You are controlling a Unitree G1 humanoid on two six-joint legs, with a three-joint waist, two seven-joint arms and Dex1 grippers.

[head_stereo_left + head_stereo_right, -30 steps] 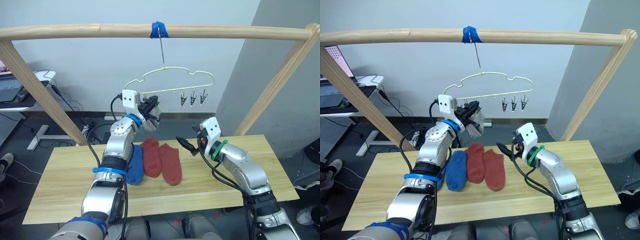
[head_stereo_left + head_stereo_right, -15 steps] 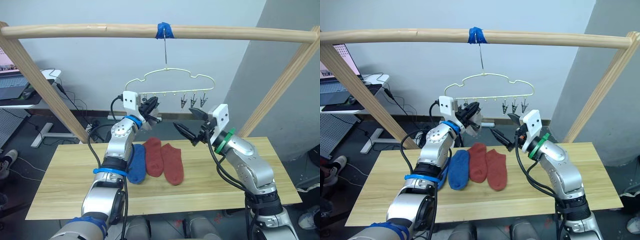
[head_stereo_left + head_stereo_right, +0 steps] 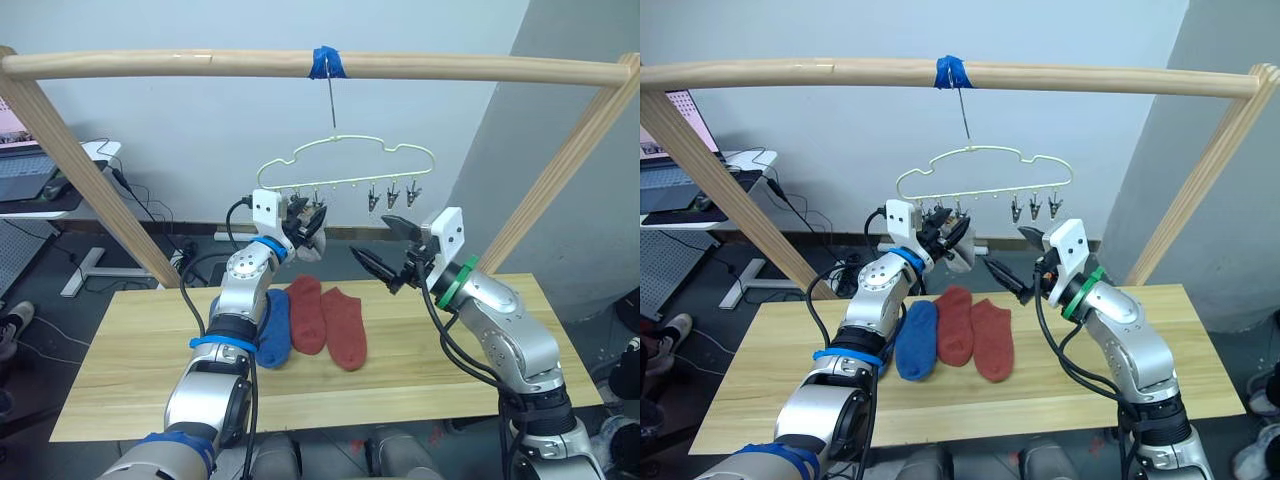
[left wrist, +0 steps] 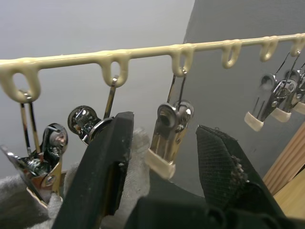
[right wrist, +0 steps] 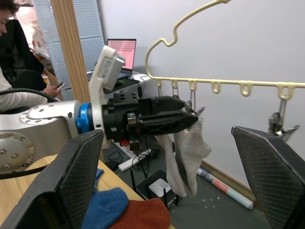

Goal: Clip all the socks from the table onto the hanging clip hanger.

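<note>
The pale clip hanger [image 3: 345, 150] hangs by its hook from the wooden rail. My left gripper [image 3: 308, 222] is up at its left clips, open, with one metal clip [image 4: 169, 131] between the fingers and untouched. Light grey sock fabric [image 5: 187, 152] hangs from the clips beside that gripper. Three free clips [image 3: 392, 195] dangle on the hanger's right side. My right gripper [image 3: 372, 238] hovers open and empty just right of the grey socks, below the free clips. A blue sock [image 3: 270, 325] and two brick red socks [image 3: 305, 312] [image 3: 343, 325] lie on the table [image 3: 130, 370].
The thick wooden rail [image 3: 200, 62], marked with blue tape, spans the top on slanted posts at both sides. A white desk with a laptop [image 3: 30, 175] stands far left, and a seated person [image 5: 14, 62] is beyond it.
My right gripper has risen from well above the table to hanger height, fingers spread. The left gripper stays at the left clips. The hanger has swung slightly right.
</note>
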